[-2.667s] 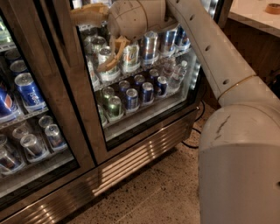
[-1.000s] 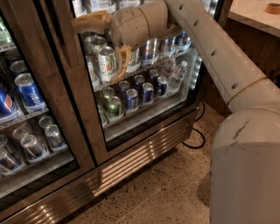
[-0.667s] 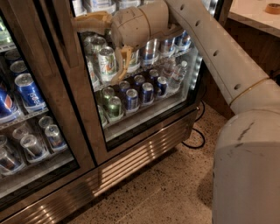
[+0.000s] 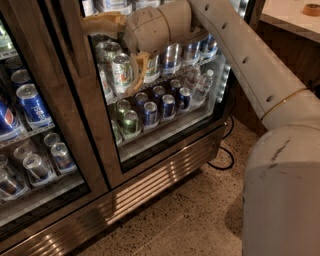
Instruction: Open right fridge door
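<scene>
Camera view: looks down at the lower half of the fridge [image 4: 150, 186], with the robot's pale arm [image 4: 250, 65] crossing from the right edge up to the top centre.
Right fridge door [image 4: 95, 137]: centre of frame, glass pane in a brushed steel frame. It appears shut, its bottom edge in line with the ribbed grille below.
Gripper [image 4: 110, 56]: up against the top left corner of that door's glass, close to the hinge-free edge by the dark centre strip.
Jaws: spread. One tan finger [image 4: 102, 22] points left toward the door frame and the other curves down over the glass. Cannot tell whether either one hooks the handle.
Wrist: rounded grey housing directly right of the fingers, covering part of the upper shelf.
Behind the glass: two wire shelves of cans [image 4: 150, 112], green and silver on the left, blue toward the right.
Left door [image 4: 75, 182]: shut, with blue Pepsi cans [image 4: 32, 105] above and silver cans standing upright below.
Floor [image 4: 200, 220]: speckled stone, with a black cable [image 4: 226, 150] looping at the fridge's right corner.
Robot body [image 4: 282, 200]: large pale shell filling the lower right.
Counter [image 4: 290, 20]: pale top at upper right, with a brown ring [image 4: 312, 9] on it.
</scene>
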`<state>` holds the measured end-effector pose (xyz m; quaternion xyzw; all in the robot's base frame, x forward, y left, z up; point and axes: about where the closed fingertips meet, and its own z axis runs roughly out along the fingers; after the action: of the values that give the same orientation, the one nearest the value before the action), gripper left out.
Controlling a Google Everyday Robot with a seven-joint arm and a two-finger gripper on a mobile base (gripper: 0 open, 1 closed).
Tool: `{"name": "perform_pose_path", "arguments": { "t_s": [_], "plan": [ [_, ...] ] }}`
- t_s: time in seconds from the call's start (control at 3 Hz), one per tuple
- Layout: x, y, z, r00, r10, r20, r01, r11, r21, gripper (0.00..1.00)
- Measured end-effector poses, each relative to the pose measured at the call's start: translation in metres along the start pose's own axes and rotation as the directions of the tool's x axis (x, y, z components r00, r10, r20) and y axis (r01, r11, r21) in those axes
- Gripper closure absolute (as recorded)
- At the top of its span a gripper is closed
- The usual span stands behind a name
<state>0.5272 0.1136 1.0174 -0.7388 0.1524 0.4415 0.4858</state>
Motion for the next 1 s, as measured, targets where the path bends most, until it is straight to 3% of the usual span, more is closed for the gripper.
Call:
{"name": "perform_pose_path", "arguments": {
  "t_s": [1.0],
  "plan": [
    [0.0002,0.0037,0.0018,1.0,0.009,-0.004,-0.009,0.9998,-0.019,0.07]
  ]
}}
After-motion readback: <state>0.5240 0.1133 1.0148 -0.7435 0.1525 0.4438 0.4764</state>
